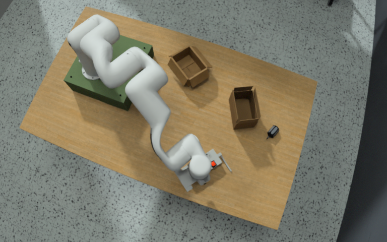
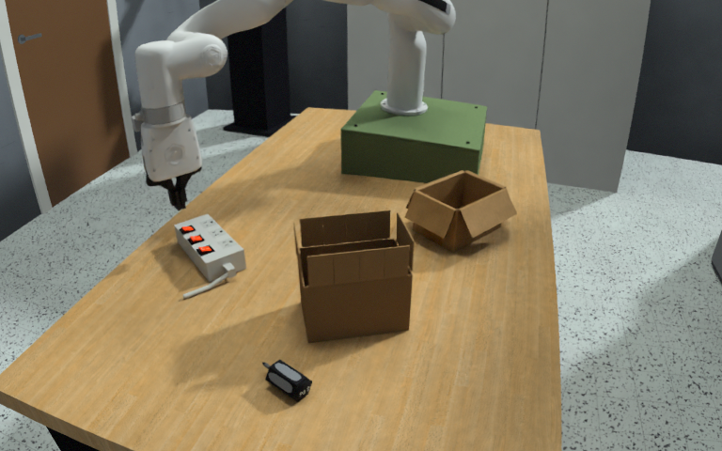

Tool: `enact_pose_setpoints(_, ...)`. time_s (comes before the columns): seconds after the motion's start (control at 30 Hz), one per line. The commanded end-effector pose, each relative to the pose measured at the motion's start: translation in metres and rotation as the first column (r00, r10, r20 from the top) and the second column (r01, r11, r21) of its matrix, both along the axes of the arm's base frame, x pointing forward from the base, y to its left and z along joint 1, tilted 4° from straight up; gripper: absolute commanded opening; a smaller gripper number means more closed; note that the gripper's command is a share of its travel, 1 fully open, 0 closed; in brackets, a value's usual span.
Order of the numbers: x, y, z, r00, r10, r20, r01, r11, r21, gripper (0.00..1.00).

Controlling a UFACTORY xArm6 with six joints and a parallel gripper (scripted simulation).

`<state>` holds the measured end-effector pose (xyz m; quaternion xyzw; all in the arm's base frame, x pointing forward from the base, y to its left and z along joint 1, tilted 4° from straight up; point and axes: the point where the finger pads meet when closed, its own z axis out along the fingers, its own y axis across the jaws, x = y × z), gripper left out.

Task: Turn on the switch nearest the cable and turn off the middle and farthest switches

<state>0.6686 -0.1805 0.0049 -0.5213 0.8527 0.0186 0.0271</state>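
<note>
The grey power strip (image 2: 210, 246) lies right way up near the table's edge, with its short cable (image 2: 205, 287) pointing toward the camera in the exterior view. Three red rocker switches (image 2: 196, 239) sit in a row along its top. In the overhead view the strip (image 1: 199, 171) is mostly hidden under my wrist; only one red switch (image 1: 213, 163) shows. My gripper (image 2: 177, 200) hangs above and just beyond the strip's far end, clear of it, with the fingers shut on nothing.
A tall open cardboard box (image 2: 354, 276) stands beside the strip. A second open box (image 2: 460, 207) with flaps out sits further back. A small black device (image 2: 288, 380) lies near the front. The green robot base (image 2: 415, 135) is at the far end. The table edge runs close by the strip.
</note>
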Motion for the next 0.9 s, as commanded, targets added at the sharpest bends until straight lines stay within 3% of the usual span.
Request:
enact_pose_setpoints(0.0,0.002,-0.001,0.003,1.000,0.000,0.006,0.000,1.000,-0.002,0.00)
enact_pose_setpoints(0.87,0.002,0.000,-0.015,1.000,0.000,0.006,0.000,1.000,-0.001,0.00)
